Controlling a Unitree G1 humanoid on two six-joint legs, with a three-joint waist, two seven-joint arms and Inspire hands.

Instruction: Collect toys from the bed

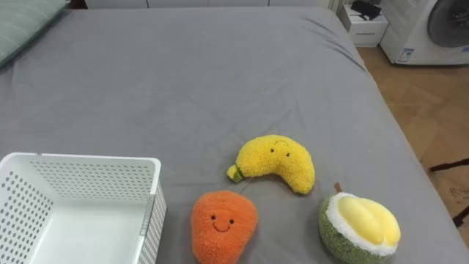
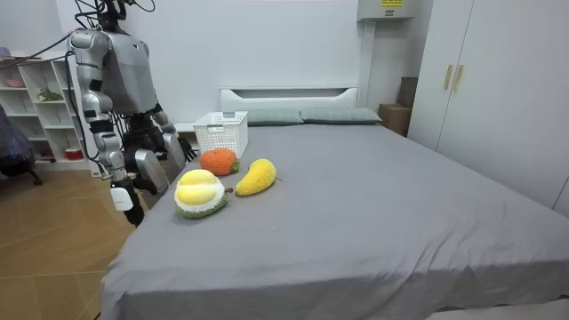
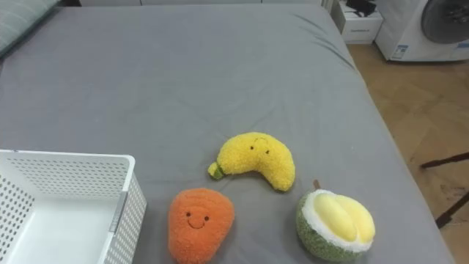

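Standing at the side of the gray bed [image 1: 220,66], the robot looks down on it. The washer [image 1: 432,29] past the far corner has a sticker, way too small to read. A white basket [image 1: 80,172] sits on the bed at its left. The toys lie close together just right of it: durian [image 1: 359,227], banana [image 1: 277,163], orange carrot [image 1: 223,224]. The right hand [image 2: 132,203] and left hand [image 2: 178,145] hang low by the bed edge, and I can't tell if the fingers are loose or curled.

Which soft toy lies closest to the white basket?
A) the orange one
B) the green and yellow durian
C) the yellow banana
A: the orange toy lies just beside the white basket; the yellow banana and the durian lie farther right.
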